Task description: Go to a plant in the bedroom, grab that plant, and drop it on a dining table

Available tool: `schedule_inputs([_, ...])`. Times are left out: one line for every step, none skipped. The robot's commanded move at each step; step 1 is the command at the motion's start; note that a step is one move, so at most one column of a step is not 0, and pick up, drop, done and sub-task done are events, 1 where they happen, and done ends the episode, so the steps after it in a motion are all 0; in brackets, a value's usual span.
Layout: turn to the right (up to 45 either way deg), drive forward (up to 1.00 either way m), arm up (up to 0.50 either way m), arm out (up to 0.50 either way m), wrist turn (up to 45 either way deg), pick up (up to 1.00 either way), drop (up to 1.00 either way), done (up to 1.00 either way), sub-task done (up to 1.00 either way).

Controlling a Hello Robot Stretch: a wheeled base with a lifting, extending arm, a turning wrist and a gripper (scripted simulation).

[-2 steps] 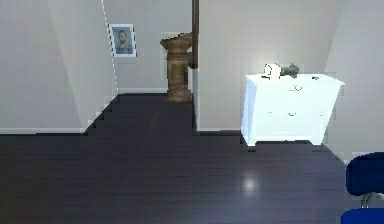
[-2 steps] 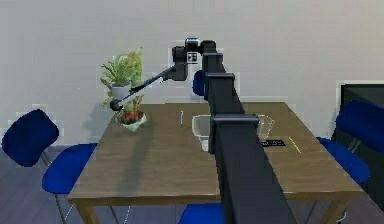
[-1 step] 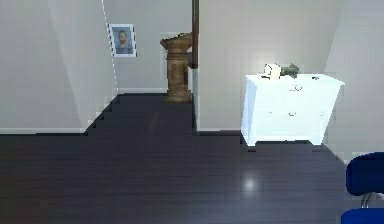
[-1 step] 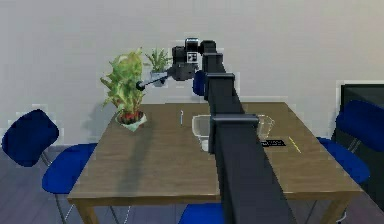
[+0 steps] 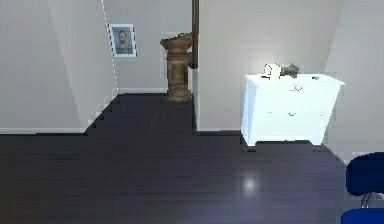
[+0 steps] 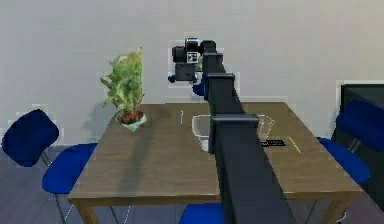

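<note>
The plant [image 6: 126,88] stands on the table [image 6: 150,172], left of the arm [image 6: 236,135]; 1 chair sits at the table's left.

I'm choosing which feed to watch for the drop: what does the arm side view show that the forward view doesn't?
Arm side view: the arm, with the gripper at its end, stretched across a wooden table on which a potted plant stands. Forward view: a white dresser, a wooden pedestal and a framed picture on the wall. Both: blue chairs and pale walls.
</note>
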Motion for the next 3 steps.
schedule_inputs([0.0,0.0,-0.04,0.0,0.0,0.0,0.0,0.0,0.0])
schedule_inputs([0.0,0.0,-0.32,0.0,0.0,0.0,0.0,0.0,0.0])
schedule_inputs([0.0,0.0,0.0,0.0,0.0,0.0,1.0,0.0,0.0])
